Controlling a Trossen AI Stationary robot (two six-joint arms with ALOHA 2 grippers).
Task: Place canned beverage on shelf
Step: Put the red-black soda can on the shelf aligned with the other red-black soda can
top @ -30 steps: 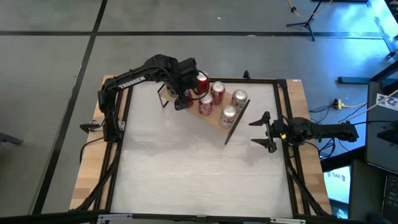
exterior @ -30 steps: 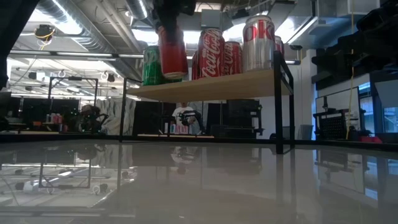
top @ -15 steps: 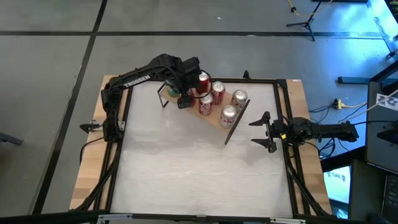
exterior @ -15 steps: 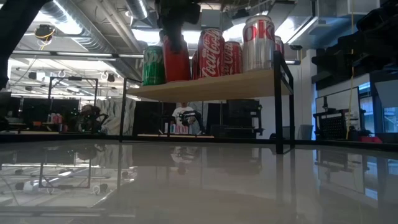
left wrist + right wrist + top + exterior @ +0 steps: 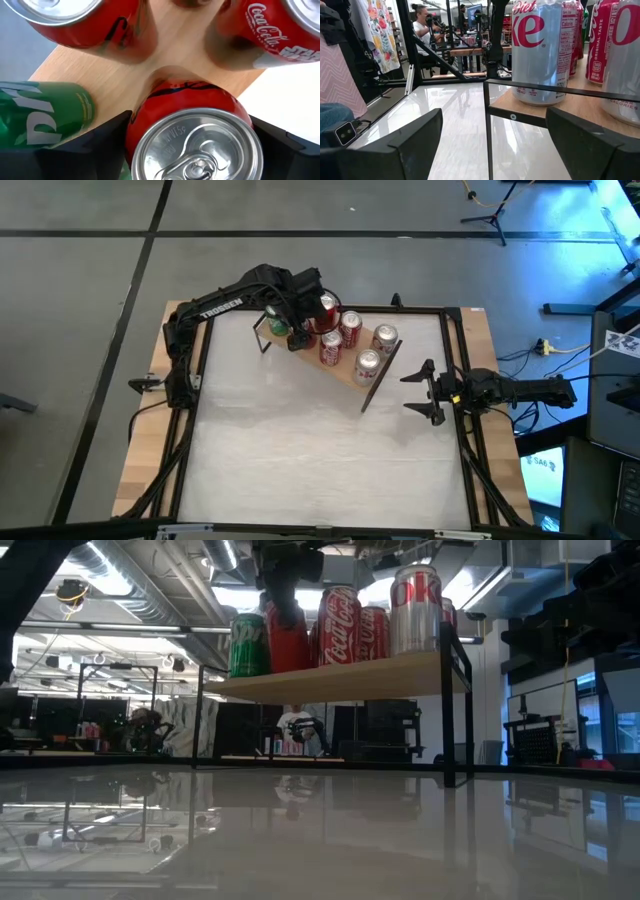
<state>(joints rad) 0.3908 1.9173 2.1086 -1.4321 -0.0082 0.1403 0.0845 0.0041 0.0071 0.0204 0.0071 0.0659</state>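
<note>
Placement is nearly complete: the red can [image 5: 192, 135] stands upright on the shelf [image 5: 340, 678], between the fingers of the left pincer [image 5: 300, 320], whose grip cannot be told. Withdrawal is judged vertical, along the can's axis. The right pincer [image 5: 432, 393] is parked open, well apart.

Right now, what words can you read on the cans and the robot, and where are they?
"Coca-Cola": tall red aluminium can on the light-wood shelf.
"oke": silver Diet Coke can.
"Diet", "ke": silver can with red lettering; its small print is too blurred to read.
"TROSSEN": dark left arm.
Green can: only cut-off white letters.
</note>
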